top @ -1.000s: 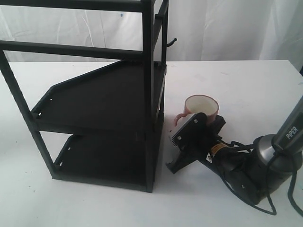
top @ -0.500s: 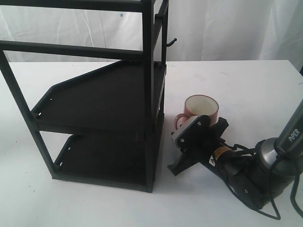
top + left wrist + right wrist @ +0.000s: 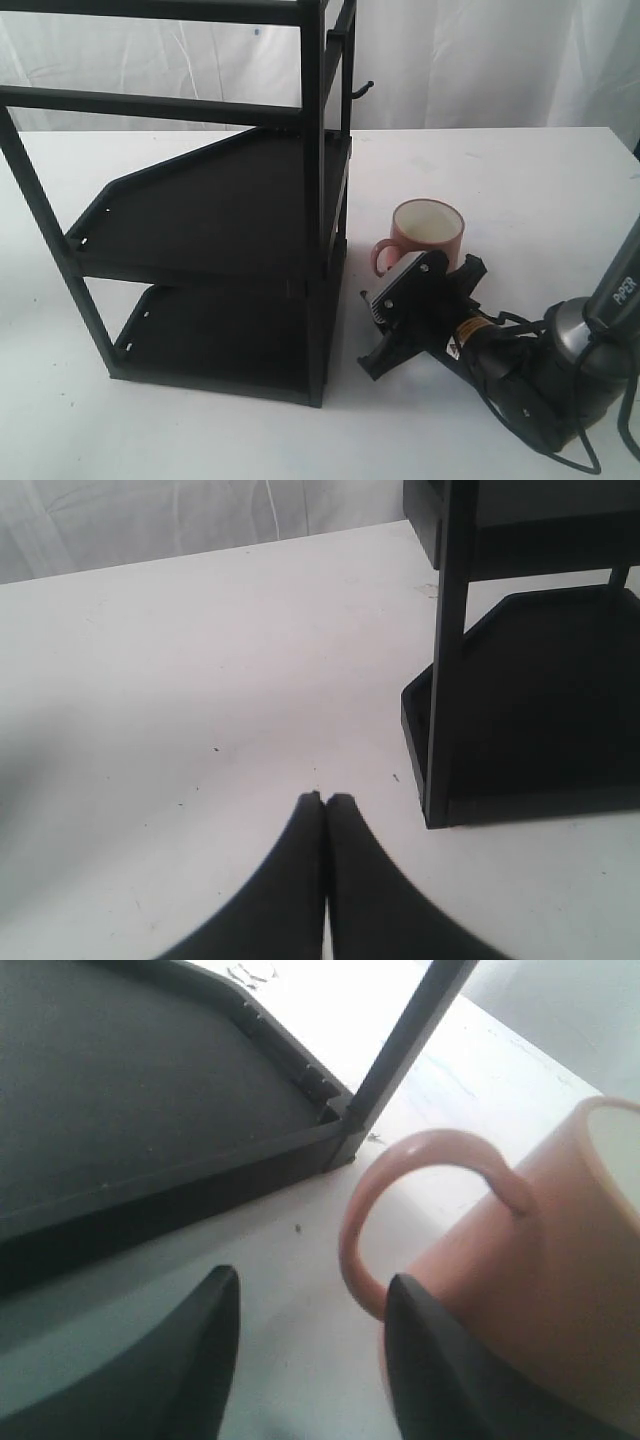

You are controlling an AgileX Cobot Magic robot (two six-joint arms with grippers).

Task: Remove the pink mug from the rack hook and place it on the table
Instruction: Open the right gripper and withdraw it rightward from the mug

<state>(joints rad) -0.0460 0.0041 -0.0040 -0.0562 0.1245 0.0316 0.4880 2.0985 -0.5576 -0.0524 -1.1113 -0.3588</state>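
Note:
The pink mug stands upright on the white table, to the right of the black rack, its handle turned toward the rack. Close up, the pink mug fills one side of the right wrist view. My right gripper lies low just in front of the mug, open; in its own view the right gripper has nothing between its fingers, and one finger sits beside the handle. The rack hook is bare. My left gripper is shut over bare table.
The rack's lower shelf and corner post stand close to the left of my right gripper. A white curtain hangs behind the table. In the left wrist view the rack's foot is near the left gripper.
My right gripper has drawn back from the mug toward the front of the table and a little to the right, so more of the mug shows. The mug has shifted slightly to the right.

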